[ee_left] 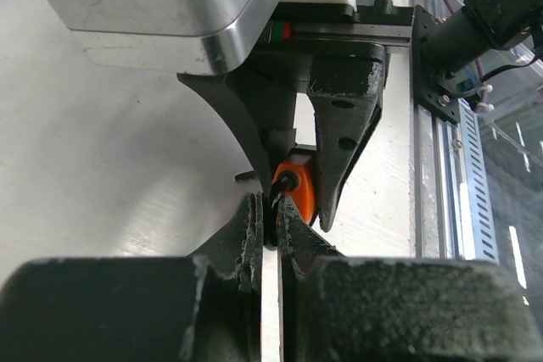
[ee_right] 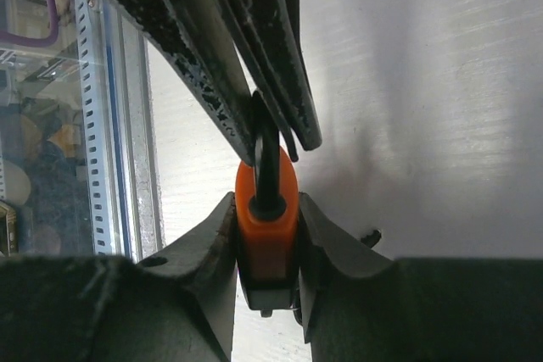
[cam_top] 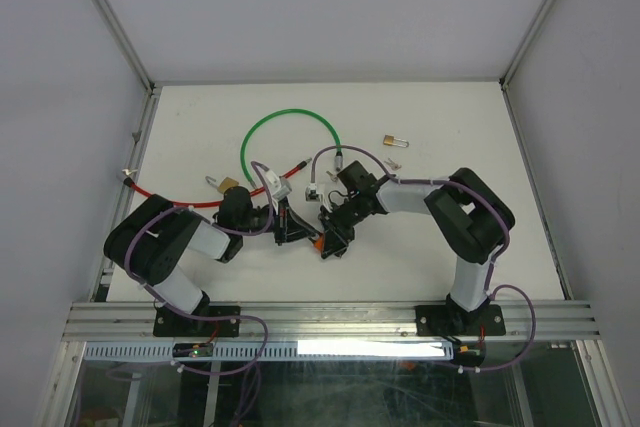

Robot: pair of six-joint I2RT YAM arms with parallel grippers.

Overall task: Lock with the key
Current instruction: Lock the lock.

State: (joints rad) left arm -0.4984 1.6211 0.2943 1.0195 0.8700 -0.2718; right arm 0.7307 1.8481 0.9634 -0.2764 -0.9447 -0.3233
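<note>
Status: you've got the orange padlock (ee_right: 267, 235) clamped by its body in the right gripper (ee_right: 265, 201). The jaws are part open, set to the body's width, pads flat on both sides. Your left gripper (ee_left: 270, 218) is pinched fully shut on the black shackle (ee_right: 265, 171), coming in from 12 o'clock in the right wrist view.

In the overhead view the lock (cam_top: 317, 240) is held off the table, between the two wrists, toward 6 o'clock on the table (cam_top: 450, 117).

Progress: I'd call it mid-task. The lock is secured two-handed, but no key turn is shown. A dark stub (ee_right: 268, 309) under the body might be the key. It's too hidden to call, so treat locking as not done.

Room:
- The near rail (cam_top: 330, 319) is close at 6 o'clock, so you have little slack that way.
- The green cable (cam_top: 262, 127) and red cable (cam_top: 165, 197) lie at 11 to 9 o'clock, near your left arm.
- A brass padlock (cam_top: 229, 185) sits at 10 o'clock and another brass lock (cam_top: 392, 140) at 1 o'clock.
- The best open space is 2 o'clock, beyond the right arm.
</note>
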